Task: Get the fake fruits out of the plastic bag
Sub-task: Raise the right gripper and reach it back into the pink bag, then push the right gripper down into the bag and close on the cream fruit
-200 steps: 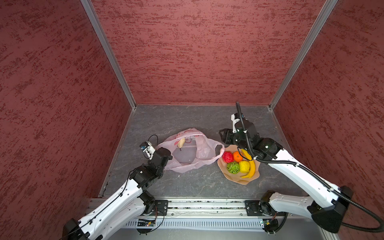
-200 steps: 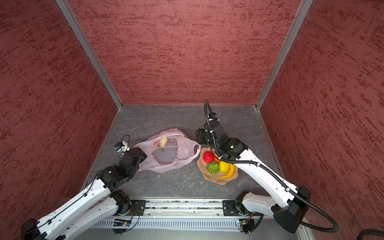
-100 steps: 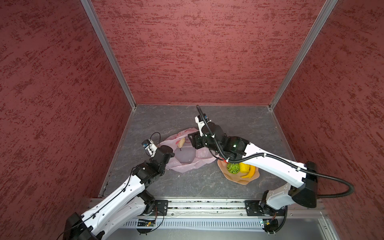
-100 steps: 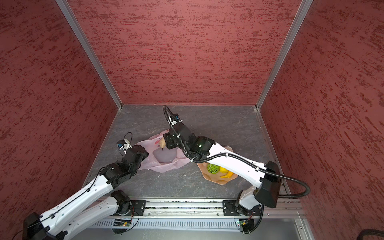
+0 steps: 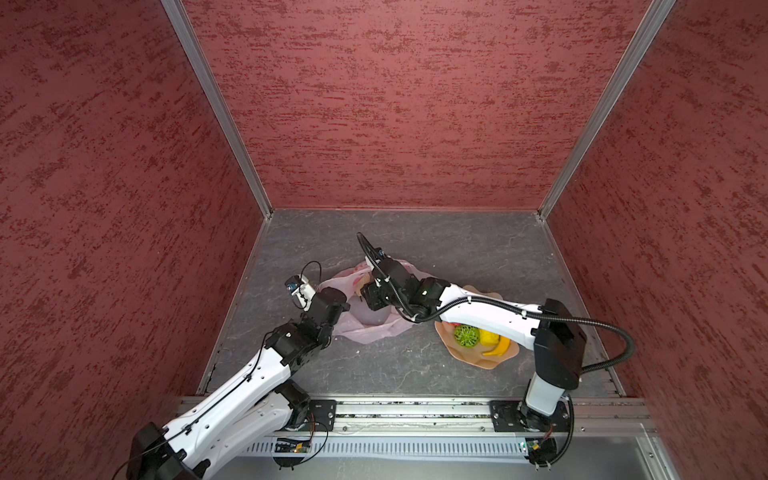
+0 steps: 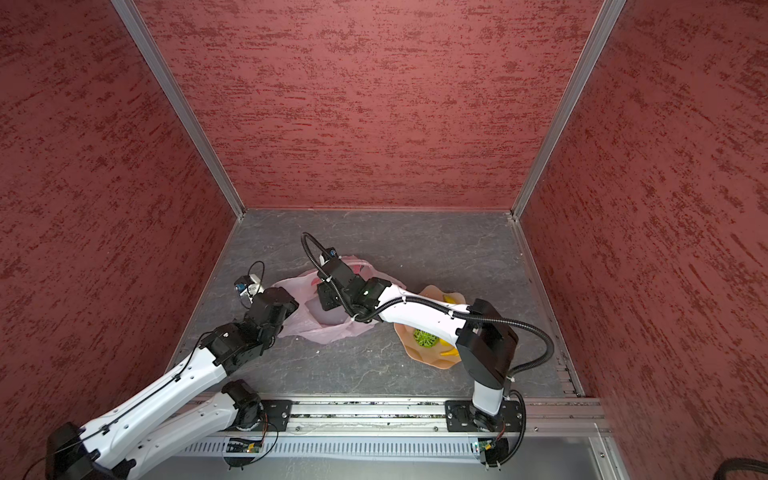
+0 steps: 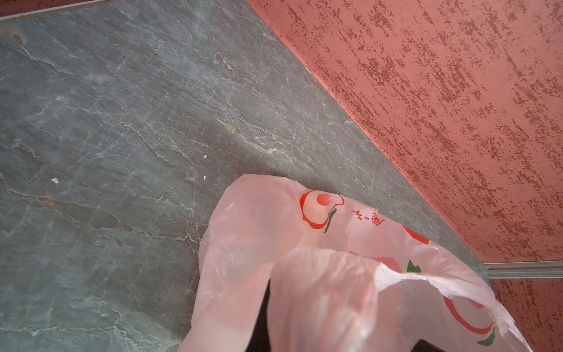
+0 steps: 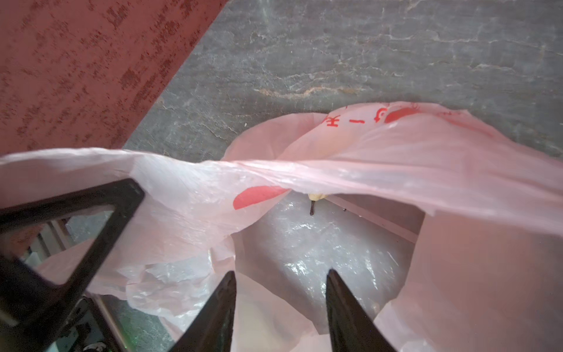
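At the left, the left tool (image 5: 344,306) is closed on the near-left rim of the plastic bag (image 5: 376,328); its wrist view shows pink film draped over it. The bag lies on the grey tabletop (image 5: 457,257), left of centre. Its mouth is lifted, so the rim runs as a taut band across the opening. The right tool (image 8: 281,272) reaches across from the right and points into that mouth, jaws apart with nothing between them. Just under the taut rim, toward the far side of the bag, a cream fruit (image 8: 316,197) with a dark stem peeks out, mostly hidden by film. At the right, a tan dish (image 5: 478,362) holds a green ball (image 5: 466,336) and a banana (image 5: 498,347), partly covered by the right arm.

The step in hand looks like fetching the cream fruit. To do it well, the left tool should hold the rim high and tight so the mouth does not sag. The right tool should pass under the band, low along the bag floor, and span the fruit's body rather than its stem. It should close on fruit alone, because film pinched in the jaws would likely drag the whole bag along.
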Available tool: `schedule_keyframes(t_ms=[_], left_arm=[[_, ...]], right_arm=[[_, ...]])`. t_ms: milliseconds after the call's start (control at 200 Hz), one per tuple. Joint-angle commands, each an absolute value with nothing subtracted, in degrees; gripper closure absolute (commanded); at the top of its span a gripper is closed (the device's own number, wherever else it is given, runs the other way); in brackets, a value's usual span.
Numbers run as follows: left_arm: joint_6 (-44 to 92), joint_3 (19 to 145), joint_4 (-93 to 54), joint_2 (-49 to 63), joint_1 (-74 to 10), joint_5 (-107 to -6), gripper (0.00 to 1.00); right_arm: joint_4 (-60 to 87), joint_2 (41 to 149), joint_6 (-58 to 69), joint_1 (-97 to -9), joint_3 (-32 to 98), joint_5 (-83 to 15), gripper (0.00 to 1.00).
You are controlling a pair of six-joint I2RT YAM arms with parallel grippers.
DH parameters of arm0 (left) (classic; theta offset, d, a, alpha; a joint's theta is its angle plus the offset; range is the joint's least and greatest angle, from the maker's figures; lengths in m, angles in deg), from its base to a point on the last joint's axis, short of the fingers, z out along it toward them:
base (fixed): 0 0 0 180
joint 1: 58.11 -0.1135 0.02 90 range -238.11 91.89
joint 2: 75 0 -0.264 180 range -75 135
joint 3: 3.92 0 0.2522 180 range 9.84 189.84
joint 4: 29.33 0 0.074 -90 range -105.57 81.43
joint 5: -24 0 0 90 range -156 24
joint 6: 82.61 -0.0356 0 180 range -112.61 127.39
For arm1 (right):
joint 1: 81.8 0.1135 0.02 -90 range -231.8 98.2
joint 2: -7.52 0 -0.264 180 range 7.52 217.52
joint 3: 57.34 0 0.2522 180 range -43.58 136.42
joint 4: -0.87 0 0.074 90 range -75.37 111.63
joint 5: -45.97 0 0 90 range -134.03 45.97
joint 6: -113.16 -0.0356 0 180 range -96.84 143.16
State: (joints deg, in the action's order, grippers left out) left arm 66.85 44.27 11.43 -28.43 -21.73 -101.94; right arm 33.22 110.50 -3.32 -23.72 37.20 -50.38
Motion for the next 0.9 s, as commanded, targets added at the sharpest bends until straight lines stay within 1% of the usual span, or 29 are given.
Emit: schedule_keyframes(t_ms=[0,195,286,436,546,666,786,892], left_arm=[[65.45,46.04,11.29,-28.58,-21.48,-102.43,1.00],[66.03,46.35,11.91,-28.76,-21.37,-102.99,1.00],[66.48,46.53,12.27,-29.10,-21.18,-103.27,1.00],[66.83,46.97,12.67,-29.21,-20.71,-103.35,1.00],[66.88,47.07,12.82,-29.36,-19.93,-103.27,1.00],[66.64,46.58,12.68,-29.97,-19.28,-102.58,1.00],[66.45,46.10,12.72,-30.60,-18.92,-101.91,1.00],[65.56,45.45,11.48,-30.78,-18.87,-100.77,1.00]], right_arm=[[31.28,112.22,-1.61,-23.53,37.22,-49.26,0.54],[32.44,116.43,-0.13,-23.88,39.21,-48.69,0.56],[31.08,117.47,-1.18,-24.14,38.53,-49.88,0.55],[26.43,119.71,-6.06,-25.26,36.84,-50.21,0.47],[23.25,121.86,-9.81,-26.29,37.32,-50.57,0.36],[22.16,124.99,-12.70,-27.00,40.13,-51.81,0.27],[22.60,128.16,-14.32,-27.18,43.63,-53.62,0.23],[21.95,129.87,-15.95,-27.39,45.18,-55.21,0.22]])
